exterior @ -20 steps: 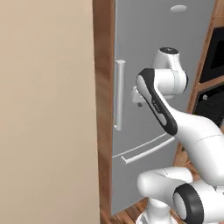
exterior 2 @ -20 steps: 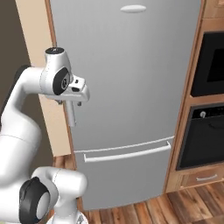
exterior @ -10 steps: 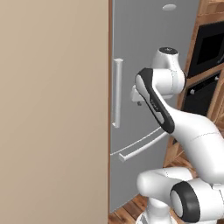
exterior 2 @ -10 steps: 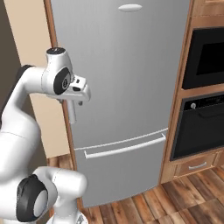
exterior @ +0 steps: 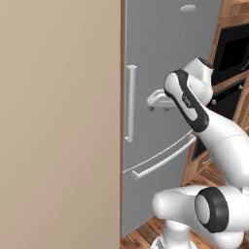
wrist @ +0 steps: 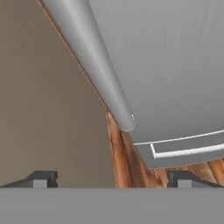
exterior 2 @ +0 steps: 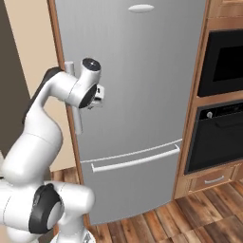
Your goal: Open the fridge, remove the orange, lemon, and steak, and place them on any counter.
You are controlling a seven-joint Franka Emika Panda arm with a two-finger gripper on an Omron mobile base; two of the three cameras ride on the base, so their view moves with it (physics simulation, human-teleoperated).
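Brushed steel is seen on the shut fridge [exterior 2: 142, 95], whose vertical bar handle [exterior: 130, 103] is faced from just beside by the fingers [wrist: 109, 179], which are spread wide apart and clasped on nothing

White glossy arm [exterior: 221, 141], rounded segments, black joint bands and round dark caps; pale grey gripper [exterior: 154, 101], small dark finger tips [wrist: 41, 179].

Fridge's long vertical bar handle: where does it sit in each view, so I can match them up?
Left base view: long vertical silver bar handle, about at the centre, beside the beige wall.
Right base view: left of centre, partly behind the arm.
Hand view: diagonal from top left to centre.
Shared landmark: horizontal drawer handle below.
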